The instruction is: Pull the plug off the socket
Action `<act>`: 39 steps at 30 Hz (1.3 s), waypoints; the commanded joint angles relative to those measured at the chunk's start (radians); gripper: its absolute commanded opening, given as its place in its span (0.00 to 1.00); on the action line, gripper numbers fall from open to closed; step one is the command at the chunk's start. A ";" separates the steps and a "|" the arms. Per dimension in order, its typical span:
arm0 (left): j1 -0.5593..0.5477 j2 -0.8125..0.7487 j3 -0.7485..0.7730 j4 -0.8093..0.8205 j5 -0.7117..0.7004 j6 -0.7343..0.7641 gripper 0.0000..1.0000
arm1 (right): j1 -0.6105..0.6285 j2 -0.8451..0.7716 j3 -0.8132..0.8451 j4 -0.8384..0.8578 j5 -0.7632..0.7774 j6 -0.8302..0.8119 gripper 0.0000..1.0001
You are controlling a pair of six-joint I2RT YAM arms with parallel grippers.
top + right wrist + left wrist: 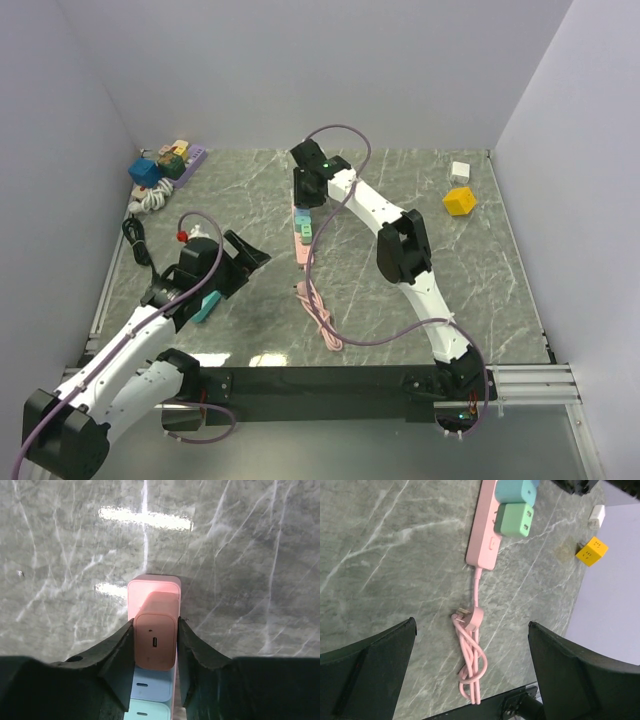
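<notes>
Your right gripper (155,630) sits at the far end of the pink power strip (150,586), which lies lengthwise in the middle of the marble-patterned table (480,270). Its jaws are narrowed onto the pink plug (155,645), one finger against each side. That placement suits a straight pull away from the socket. The plug looks fully seated, though from this angle you cannot be sure it has not begun to lift.

Next along the strip come a blue plug (516,489) and a green plug (515,520), both left alone.

Your left gripper (471,645) hangs above the table nearer the bases, jaws spread wide and holding nothing. The strip's knotted pink cord (470,665) lies below it. From there it seems ready to pin the strip down, since a light strip may rise with the plug.
</notes>
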 commanded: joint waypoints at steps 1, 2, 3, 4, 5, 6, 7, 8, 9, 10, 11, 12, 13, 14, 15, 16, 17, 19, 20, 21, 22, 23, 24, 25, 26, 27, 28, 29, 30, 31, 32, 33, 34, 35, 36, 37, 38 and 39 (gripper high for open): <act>0.005 -0.007 -0.022 0.017 0.026 0.002 0.99 | 0.001 0.022 0.008 0.055 0.010 0.008 0.23; 0.005 -0.001 -0.029 0.027 0.031 0.009 0.99 | 0.000 0.022 0.009 0.052 0.005 0.008 0.17; 0.005 0.008 -0.032 0.035 0.037 0.017 0.99 | -0.008 0.020 -0.001 0.050 -0.006 0.010 0.03; 0.005 0.028 -0.035 0.040 0.042 0.032 0.99 | -0.013 0.003 -0.013 0.050 -0.022 0.011 0.00; 0.005 0.041 -0.036 0.052 0.048 0.046 0.99 | -0.017 -0.010 -0.036 0.052 -0.041 0.015 0.00; 0.005 0.057 -0.036 0.084 0.066 0.062 0.99 | -0.032 -0.029 -0.102 0.067 -0.062 0.021 0.00; 0.005 0.096 -0.036 0.104 0.078 0.083 0.99 | -0.042 -0.076 -0.147 0.079 -0.128 0.025 0.00; 0.003 0.117 -0.035 0.122 0.091 0.098 0.99 | -0.051 -0.104 -0.194 0.110 -0.165 0.031 0.00; 0.003 0.143 -0.033 0.177 0.103 0.114 0.99 | -0.066 -0.131 -0.304 0.131 -0.205 0.045 0.00; 0.000 0.200 -0.030 0.199 0.123 0.141 0.98 | -0.077 -0.191 -0.364 0.157 -0.258 0.051 0.00; -0.003 0.231 -0.018 0.221 0.131 0.154 0.98 | -0.083 -0.217 -0.415 0.191 -0.327 0.057 0.00; -0.007 0.264 -0.010 0.253 0.144 0.169 0.97 | -0.088 -0.242 -0.511 0.210 -0.363 0.065 0.00; -0.024 0.331 -0.003 0.303 0.160 0.199 0.97 | -0.097 -0.292 -0.559 0.230 -0.389 0.074 0.00; -0.033 0.366 0.022 0.323 0.166 0.213 0.95 | -0.103 -0.316 -0.605 0.271 -0.451 0.097 0.00; -0.046 0.396 0.037 0.330 0.168 0.232 0.95 | -0.109 -0.336 -0.688 0.294 -0.490 0.113 0.00; -0.073 0.454 0.054 0.371 0.166 0.258 0.94 | -0.114 -0.360 -0.716 0.309 -0.516 0.125 0.00; -0.086 0.479 0.083 0.385 0.166 0.270 0.94 | -0.120 -0.371 -0.739 0.320 -0.536 0.134 0.00; -0.118 0.536 0.108 0.414 0.168 0.296 0.94 | -0.122 -0.403 -0.800 0.337 -0.559 0.146 0.00; -0.127 0.553 0.123 0.441 0.174 0.301 0.95 | -0.122 -0.412 -0.819 0.355 -0.564 0.157 0.00; -0.133 0.567 0.126 0.466 0.189 0.304 0.95 | -0.123 -0.428 -0.851 0.363 -0.578 0.162 0.00; -0.145 0.591 0.129 0.488 0.200 0.307 0.95 | -0.123 -0.432 -0.863 0.368 -0.582 0.168 0.00; -0.152 0.602 0.132 0.511 0.203 0.309 0.95 | -0.123 -0.438 -0.874 0.380 -0.590 0.177 0.00; -0.159 0.614 0.139 0.508 0.194 0.310 0.95 | -0.125 -0.449 -0.895 0.386 -0.602 0.182 0.00; -0.173 0.648 0.158 0.483 0.183 0.321 0.95 | -0.126 -0.455 -0.906 0.400 -0.607 0.192 0.00; -0.179 0.668 0.169 0.468 0.159 0.330 0.93 | -0.128 -0.458 -0.919 0.402 -0.610 0.194 0.00; -0.185 0.709 0.192 0.450 0.146 0.341 0.92 | -0.128 -0.469 -0.923 0.403 -0.616 0.196 0.00; -0.188 0.728 0.198 0.436 0.140 0.350 0.88 | -0.129 -0.475 -0.928 0.403 -0.621 0.196 0.00; -0.187 0.746 0.200 0.431 0.138 0.356 0.86 | -0.128 -0.480 -0.934 0.408 -0.625 0.196 0.00; -0.188 0.774 0.203 0.428 0.132 0.367 0.84 | -0.132 -0.488 -0.937 0.409 -0.630 0.196 0.00; -0.188 0.783 0.203 0.431 0.134 0.373 0.77 | -0.135 -0.491 -0.936 0.408 -0.644 0.196 0.00; -0.188 0.789 0.200 0.443 0.134 0.378 0.73 | -0.137 -0.492 -0.935 0.406 -0.651 0.197 0.00; -0.188 0.800 0.194 0.449 0.137 0.382 0.68 | -0.146 -0.497 -0.939 0.408 -0.661 0.197 0.00; -0.188 0.803 0.186 0.455 0.140 0.382 0.59 | -0.151 -0.498 -0.940 0.409 -0.676 0.200 0.00; -0.188 0.805 0.180 0.463 0.143 0.385 0.54 | -0.157 -0.498 -0.942 0.412 -0.685 0.202 0.00; -0.187 0.806 0.174 0.478 0.148 0.384 0.49 | -0.160 -0.498 -0.943 0.412 -0.691 0.202 0.00; -0.190 0.805 0.165 0.483 0.148 0.381 0.43 | -0.169 -0.500 -0.940 0.408 -0.696 0.200 0.00; -0.190 0.808 0.162 0.486 0.146 0.381 0.40 | -0.171 -0.498 -0.937 0.403 -0.708 0.194 0.00; -0.191 0.809 0.159 0.486 0.146 0.378 0.37 | -0.172 -0.498 -0.937 0.402 -0.716 0.192 0.00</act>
